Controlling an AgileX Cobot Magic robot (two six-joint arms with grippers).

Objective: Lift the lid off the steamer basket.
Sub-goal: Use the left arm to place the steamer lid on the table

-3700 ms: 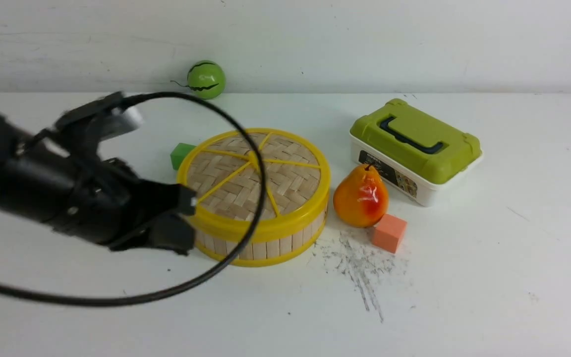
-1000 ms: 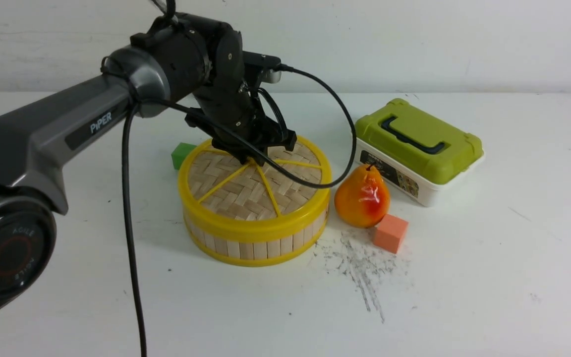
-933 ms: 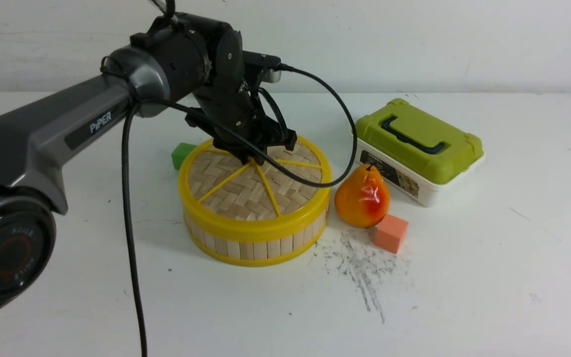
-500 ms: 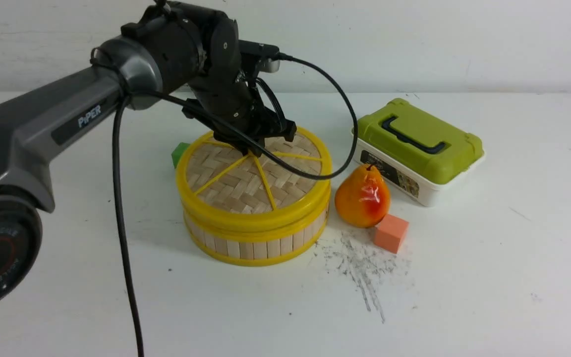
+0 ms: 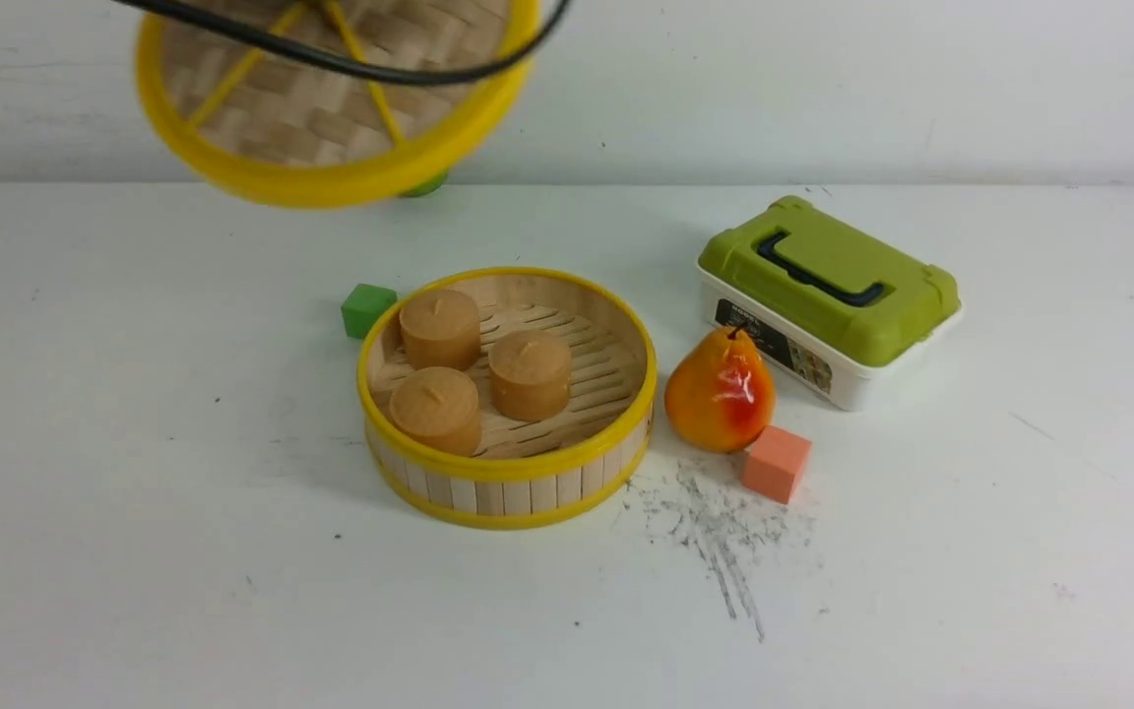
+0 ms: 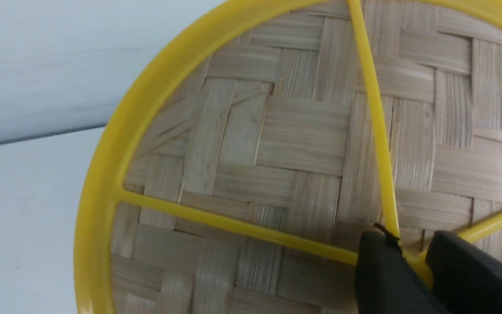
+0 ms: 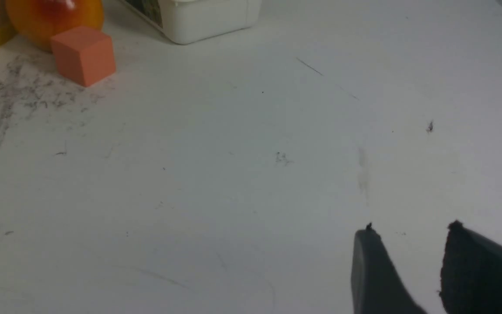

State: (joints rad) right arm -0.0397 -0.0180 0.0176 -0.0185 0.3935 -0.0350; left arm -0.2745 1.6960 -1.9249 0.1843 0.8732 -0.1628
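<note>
While our left gripper (image 6: 412,255) clamps its yellow centre, the lid (image 5: 311,128) hangs high over the table's (image 5: 134,492) rear left, well apart from the steamer basket (image 5: 508,483), tipped steeply, spoked face toward the front camera. We see 3 brown cakes (image 5: 528,374) standing in the basket. Our right gripper (image 7: 408,235) is parted, holding nothing.

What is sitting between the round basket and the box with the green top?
A pear stands there, close beside the basket and just in front of the box; the front view shows it. An orange cube lies nearer the camera, not between.
</note>
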